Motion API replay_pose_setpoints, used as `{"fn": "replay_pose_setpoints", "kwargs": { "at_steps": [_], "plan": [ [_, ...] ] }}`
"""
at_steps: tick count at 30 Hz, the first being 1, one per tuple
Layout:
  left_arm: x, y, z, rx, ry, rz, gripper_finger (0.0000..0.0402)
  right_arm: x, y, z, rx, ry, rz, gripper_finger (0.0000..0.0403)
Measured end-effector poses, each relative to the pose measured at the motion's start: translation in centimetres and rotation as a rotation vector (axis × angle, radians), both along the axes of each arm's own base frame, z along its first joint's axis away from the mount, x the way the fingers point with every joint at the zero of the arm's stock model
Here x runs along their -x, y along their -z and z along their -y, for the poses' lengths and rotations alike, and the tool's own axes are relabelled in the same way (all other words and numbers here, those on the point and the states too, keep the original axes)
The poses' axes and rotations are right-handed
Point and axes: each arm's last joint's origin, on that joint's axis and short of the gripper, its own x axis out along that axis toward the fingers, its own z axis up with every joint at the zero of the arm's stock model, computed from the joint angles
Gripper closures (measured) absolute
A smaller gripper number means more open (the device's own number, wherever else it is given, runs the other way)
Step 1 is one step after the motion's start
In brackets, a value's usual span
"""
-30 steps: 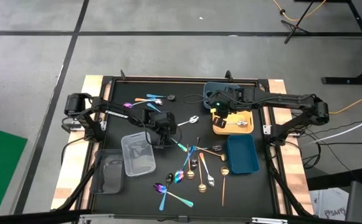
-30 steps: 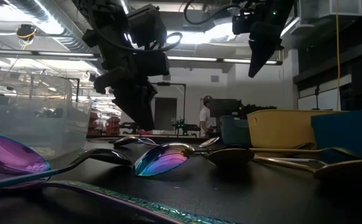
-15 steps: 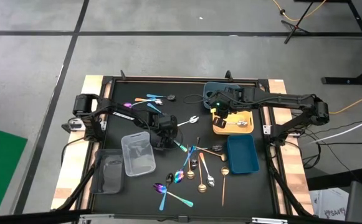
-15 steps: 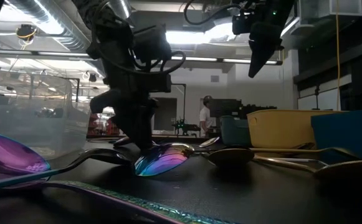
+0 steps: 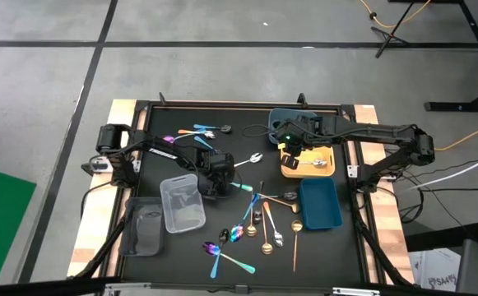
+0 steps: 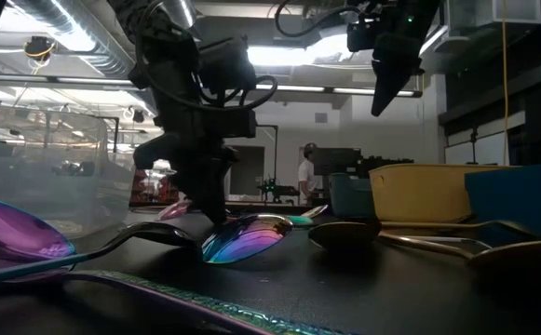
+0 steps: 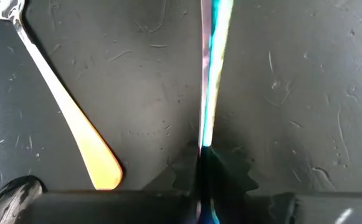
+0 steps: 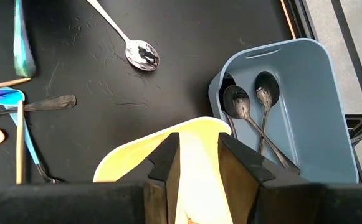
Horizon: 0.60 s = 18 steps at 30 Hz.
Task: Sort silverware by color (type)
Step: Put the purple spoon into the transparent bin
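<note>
Right now you have the black table [image 5: 181, 123] under both arms, with five trays on it: a clear tray [image 5: 182, 204] and a grey tray [image 5: 145, 228] on the left side, a dark blue tray [image 5: 319, 204] and a yellow tray [image 5: 317, 167] on the right, plus a light blue tray [image 8: 305, 99] behind the yellow one, holding two dark spoons [image 8: 255, 118].

Your left gripper [image 5: 216, 179] sits low beside the clear tray, its fingers pinched together on the handle of a teal iridescent spoon [image 7: 213, 81], which stretches away from it across the table. A copper-handled spoon [image 7: 68, 118] lies just beside.

Your right gripper [image 5: 290, 152] hangs above the yellow tray with its fingers [image 8: 168, 163] apart and nothing between them.

Most remaining spoons lie heaped in a loose pile [image 5: 259, 222] between the clear and dark blue trays; a few more [image 5: 196, 131] rest near the table's far edge.
</note>
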Motion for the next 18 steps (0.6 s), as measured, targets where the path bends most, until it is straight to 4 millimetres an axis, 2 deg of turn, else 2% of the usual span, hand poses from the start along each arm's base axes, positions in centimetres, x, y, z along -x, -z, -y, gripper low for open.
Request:
{"fn": "replay_pose_setpoints", "kwargs": {
  "at_steps": [9, 15, 18],
  "plan": [
    [0.2, -0.7, 0.0, -0.014, -0.005, 0.013, 0.039, 0.0, 0.0, 0.0, 0.0, 0.0, 0.0, 0.0306],
    [0.4, -3.2, 0.5, -0.022, 0.002, 0.065, 0.039, 0.0, 0.0, 0.0, 0.0, 0.0, 0.001, 0.0306],
    [0.2, -5.2, 1.2, -0.025, 0.023, 0.096, 0.039, 0.0, 0.0, 0.0, -0.001, 0.0, 0.001, 0.0306]
  ]
}}
